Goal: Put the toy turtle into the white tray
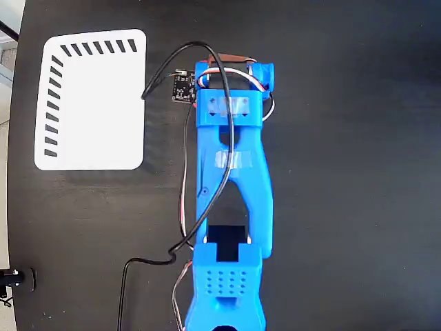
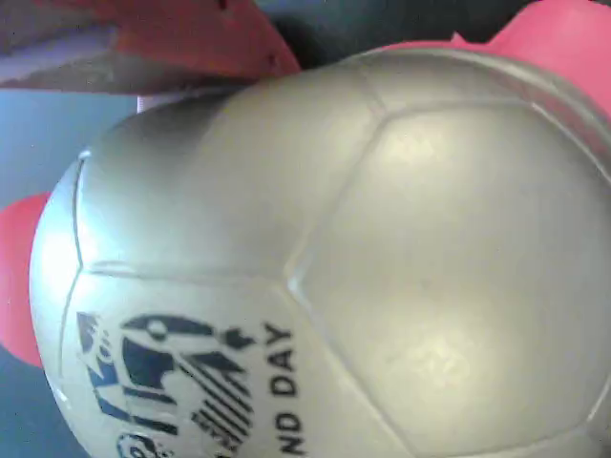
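The toy turtle (image 2: pixel 363 248) fills the wrist view: a domed grey-beige shell with black print, and red-pink parts at the left edge and top right. A red finger (image 2: pixel 181 43) of my gripper lies along the top left, right against the shell. The other finger is out of view. In the fixed view the turtle is hidden under the blue arm, whose gripper (image 1: pixel 233 63) end points to the top of the picture. The white tray (image 1: pixel 96 103), with black slanted slots along two edges, lies to the left of the gripper with nothing in it.
A black table (image 1: pixel 344 172) carries everything. Black and coloured cables (image 1: pixel 186 207) loop along the arm's left side, and a small circuit board (image 1: pixel 182 87) sits between the tray and the arm. The table's left edge runs just beyond the tray.
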`<action>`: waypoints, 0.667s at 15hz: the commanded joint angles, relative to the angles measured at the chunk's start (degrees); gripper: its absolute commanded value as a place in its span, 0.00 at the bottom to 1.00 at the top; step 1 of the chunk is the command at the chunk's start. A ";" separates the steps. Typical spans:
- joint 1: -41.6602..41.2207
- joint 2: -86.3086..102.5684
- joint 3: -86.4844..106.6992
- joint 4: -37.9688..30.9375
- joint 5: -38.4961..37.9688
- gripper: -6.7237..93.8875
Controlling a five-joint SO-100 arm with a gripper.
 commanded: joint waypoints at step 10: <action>-15.91 41.31 2.55 12.30 6.86 0.07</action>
